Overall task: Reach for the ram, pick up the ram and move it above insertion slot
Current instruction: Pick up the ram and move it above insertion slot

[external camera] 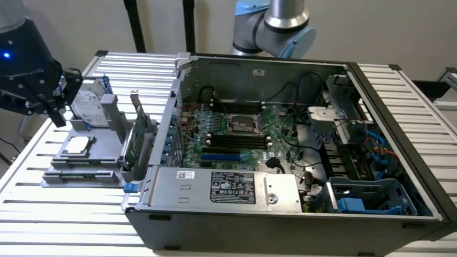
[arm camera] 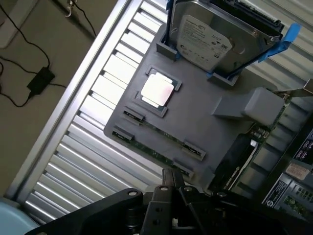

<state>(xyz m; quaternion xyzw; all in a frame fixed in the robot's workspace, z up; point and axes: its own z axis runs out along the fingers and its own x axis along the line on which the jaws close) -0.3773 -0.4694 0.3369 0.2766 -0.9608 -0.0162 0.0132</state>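
The ram (arm camera: pixel 151 151) stands on edge in a slot along the edge of the gray parts holder (arm camera: pixel 195 122), beside the processor (arm camera: pixel 157 90). The gripper (external camera: pixel 59 101) hovers above that holder, clear of the ram; it is closed.

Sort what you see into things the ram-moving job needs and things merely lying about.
Belong to the job:
gripper
ram, standing in the grey holder
motherboard memory slots

Just lying about:
hard drive
processor chip
upright green card
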